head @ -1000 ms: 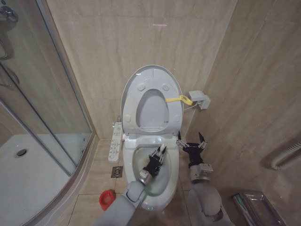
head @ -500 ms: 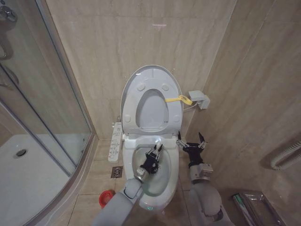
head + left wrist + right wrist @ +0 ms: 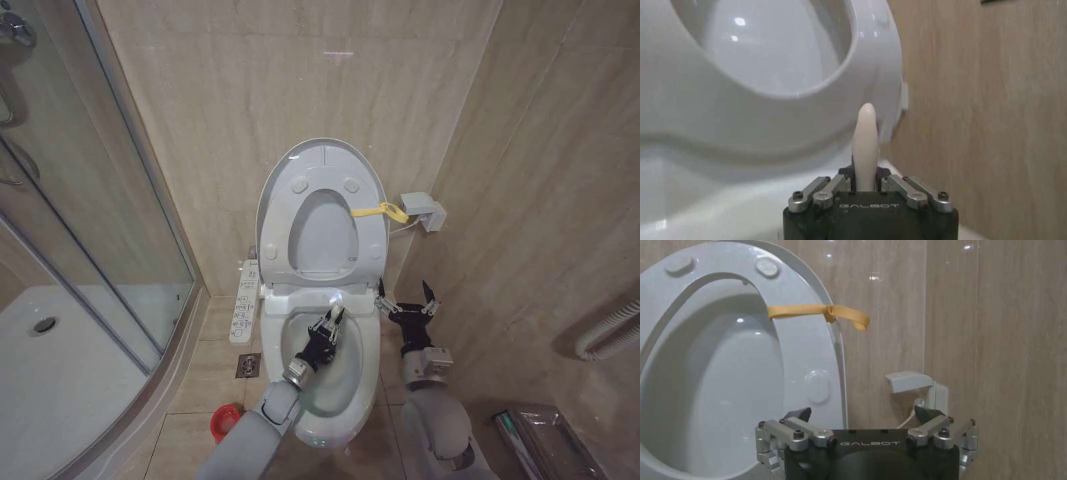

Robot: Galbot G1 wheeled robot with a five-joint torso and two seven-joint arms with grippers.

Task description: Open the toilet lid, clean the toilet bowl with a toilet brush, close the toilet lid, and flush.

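since a second ago the left gripper (image 3: 328,322) has pushed forward over the toilet bowl (image 3: 362,345), toward its back rim, clamped on the toilet brush (image 3: 865,145). the right gripper (image 3: 406,297) waits spread open beside the bowl. the toilet lid (image 3: 325,160) stands raised against the wall, yellow strap (image 3: 382,211) on its edge.

the brush looks light and stiff, its thin smooth handle liable to twist in the fingers; a firm pinch low on the stick suits it. its working end is hidden, so contact with the bowl cannot be made out. the red holder (image 3: 227,420) is partly hidden behind the left arm.
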